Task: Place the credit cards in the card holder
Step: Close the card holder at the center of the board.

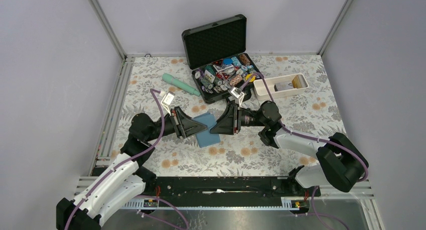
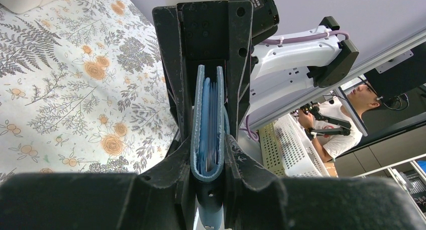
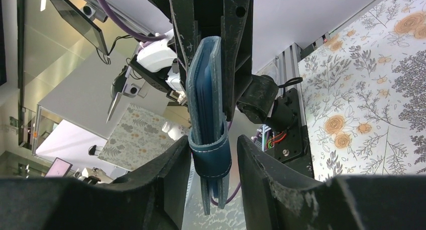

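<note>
a: what filled most of the view?
b: the table (image 1: pixel 303 123) under its flowered cloth. the left arm (image 1: pixel 150 127) and the right arm (image 1: pixel 269 114) reached in from the near edge and met over its middle.

a: and at the far side?
b: an open black foam-lined hard case (image 1: pixel 216 39) stood there, its lower half heaped with colourful odds and ends. a long white plastic tray (image 1: pixel 274 95) lay just right of it. a mint-green cylindrical torch-like thing (image 1: pixel 181 84) lay on the cloth to its left.

a: where was the holder?
b: the small teal-blue folding card holder (image 1: pixel 205 134) sat between the two arms over the middle of the table. it was folded nearly shut, with lighter blue slots showing inside.

a: and the jaws?
b: the left jaws were clamped on one end, pressed against both covers. the right jaws stood astride the other end, around the strap, with a sliver of gap at one side. they were apart, not pinching it.

a: the cards?
b: thin orange-gold and dark plastic credit cards (image 1: pixel 291 83) lay in the white tray. i couldn't tell whether any sat in the holder's slots.
</note>
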Controlling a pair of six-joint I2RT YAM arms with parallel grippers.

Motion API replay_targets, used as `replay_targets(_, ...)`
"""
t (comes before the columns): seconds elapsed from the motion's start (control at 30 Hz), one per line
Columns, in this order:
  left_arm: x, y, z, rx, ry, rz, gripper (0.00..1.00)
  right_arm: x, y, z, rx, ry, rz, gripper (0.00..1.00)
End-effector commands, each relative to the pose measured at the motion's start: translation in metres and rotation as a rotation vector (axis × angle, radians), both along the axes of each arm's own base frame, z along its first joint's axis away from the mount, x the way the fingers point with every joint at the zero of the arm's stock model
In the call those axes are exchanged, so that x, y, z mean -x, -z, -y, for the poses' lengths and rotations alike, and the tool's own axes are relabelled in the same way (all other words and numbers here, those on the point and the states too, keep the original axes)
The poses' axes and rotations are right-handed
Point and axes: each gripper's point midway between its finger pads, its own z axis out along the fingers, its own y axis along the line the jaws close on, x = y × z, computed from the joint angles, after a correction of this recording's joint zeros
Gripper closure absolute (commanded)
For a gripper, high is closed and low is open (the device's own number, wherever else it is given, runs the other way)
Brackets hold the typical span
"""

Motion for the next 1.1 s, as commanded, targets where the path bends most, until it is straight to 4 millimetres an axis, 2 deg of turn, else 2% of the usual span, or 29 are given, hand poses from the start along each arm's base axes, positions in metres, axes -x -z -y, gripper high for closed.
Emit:
replay_targets(0.0, -0.003, -0.026, -0.003, 0.055, -0.027, 0.093, 1.00, 0.005, -0.018, -0.003, -0.060, -0.017, 0.071, 0.55)
replay_targets(0.17, -0.004, -0.024, -0.003, 0.053, -0.035, 0.088, 1.00, 0.006, -0.020, -0.002, -0.064, -0.011, 0.071, 0.54)
replay_targets(0.3, -0.009, -0.021, -0.004, 0.037, -0.063, 0.066, 1.00, 0.001, -0.019, 0.000, -0.035, 0.038, 0.089, 0.41)
replay_targets(0.4, -0.015, -0.017, -0.006, 0.007, -0.105, 0.032, 1.00, -0.009, -0.018, 0.002, 0.020, 0.117, 0.119, 0.35)
replay_targets(0.57, -0.020, -0.012, -0.006, -0.016, -0.125, -0.013, 1.00, -0.016, -0.017, 0.007, 0.095, 0.185, 0.143, 0.34)
replay_targets(0.73, -0.018, -0.014, -0.005, 0.010, -0.109, -0.019, 1.00, -0.016, -0.016, 0.008, 0.079, 0.184, 0.127, 0.39)
replay_targets(1.07, -0.013, -0.014, -0.005, 0.005, -0.088, -0.019, 1.00, -0.027, -0.016, 0.014, 0.069, 0.243, 0.120, 0.40)
